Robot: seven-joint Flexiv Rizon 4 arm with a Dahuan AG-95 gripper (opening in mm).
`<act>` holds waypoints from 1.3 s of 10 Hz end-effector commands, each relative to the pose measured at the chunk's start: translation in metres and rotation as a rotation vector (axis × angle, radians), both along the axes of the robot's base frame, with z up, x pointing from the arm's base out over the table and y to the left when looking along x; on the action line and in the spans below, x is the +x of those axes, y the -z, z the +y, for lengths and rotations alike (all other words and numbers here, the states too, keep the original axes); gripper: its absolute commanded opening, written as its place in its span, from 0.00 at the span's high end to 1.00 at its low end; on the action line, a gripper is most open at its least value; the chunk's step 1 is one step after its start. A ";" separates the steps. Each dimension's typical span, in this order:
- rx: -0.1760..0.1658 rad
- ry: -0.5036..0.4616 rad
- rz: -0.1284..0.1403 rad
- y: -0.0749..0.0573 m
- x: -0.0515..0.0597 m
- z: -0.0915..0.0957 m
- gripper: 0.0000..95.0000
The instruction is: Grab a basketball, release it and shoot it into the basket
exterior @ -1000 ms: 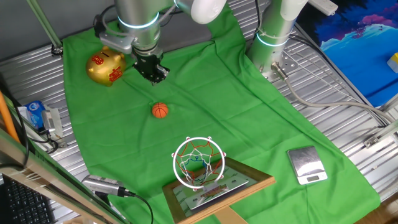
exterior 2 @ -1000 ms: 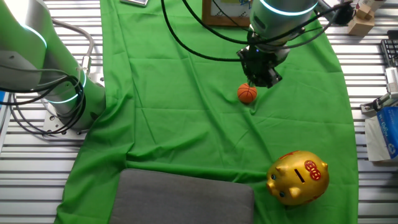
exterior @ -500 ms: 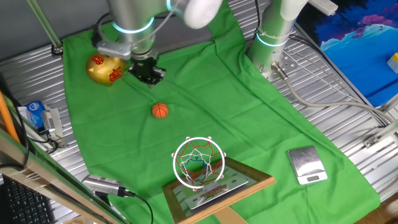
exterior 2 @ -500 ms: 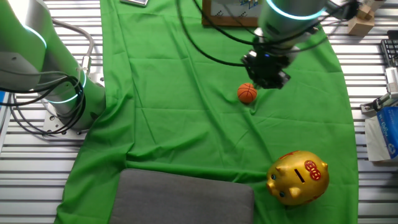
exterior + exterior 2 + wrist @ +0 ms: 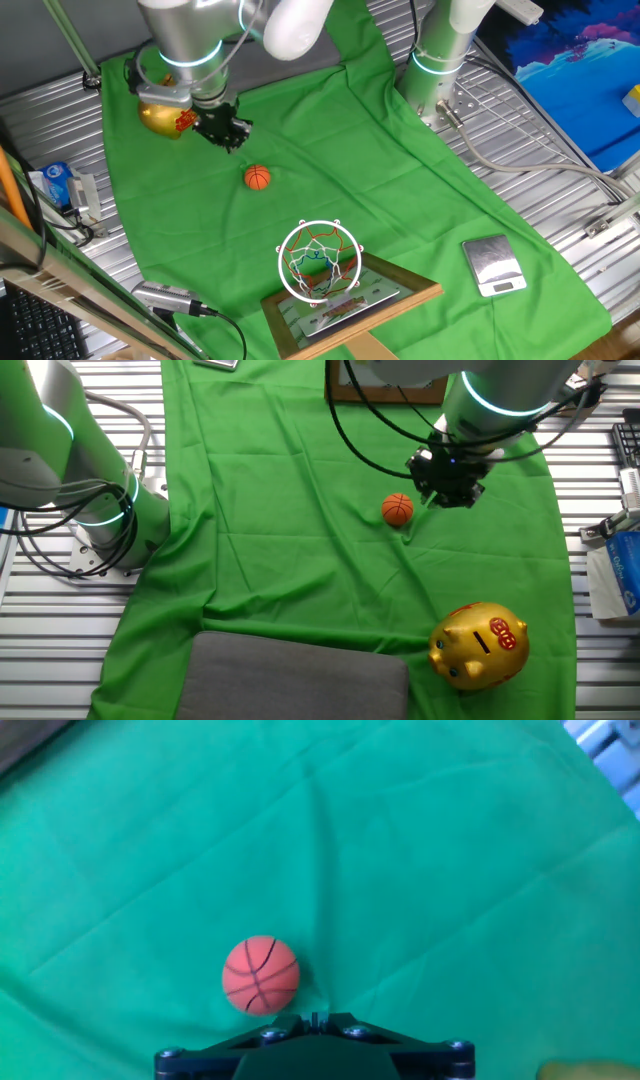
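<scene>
Orange basketball [image 5: 258, 178] on cloth, near claw [image 5: 226, 134], untouched; claw state unclear.

Orange basketball [image 5: 261, 975], dark-seamed; green cloth [image 5: 330, 150]; gold-and-red piggy bank [image 5: 479, 645].

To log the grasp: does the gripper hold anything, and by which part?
Nothing is held. The small orange basketball lies on the green cloth, apart from the gripper.
</scene>
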State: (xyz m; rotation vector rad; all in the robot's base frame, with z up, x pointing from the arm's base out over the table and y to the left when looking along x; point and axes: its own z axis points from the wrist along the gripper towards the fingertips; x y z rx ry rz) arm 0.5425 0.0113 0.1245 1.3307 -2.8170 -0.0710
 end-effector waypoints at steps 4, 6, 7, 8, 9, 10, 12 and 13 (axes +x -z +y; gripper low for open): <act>0.046 -0.031 0.030 0.012 0.000 0.011 0.00; 0.043 -0.045 0.030 0.017 0.000 0.011 0.00; 0.038 -0.045 0.032 0.019 0.000 0.011 0.00; 0.035 -0.048 0.033 0.020 -0.001 0.011 0.00; 0.031 -0.054 0.034 0.021 -0.001 0.011 0.00; 0.027 -0.059 0.035 0.021 -0.001 0.012 0.00; 0.011 -0.060 0.037 0.023 -0.006 0.017 0.00; 0.009 -0.049 0.037 0.024 -0.010 0.019 0.00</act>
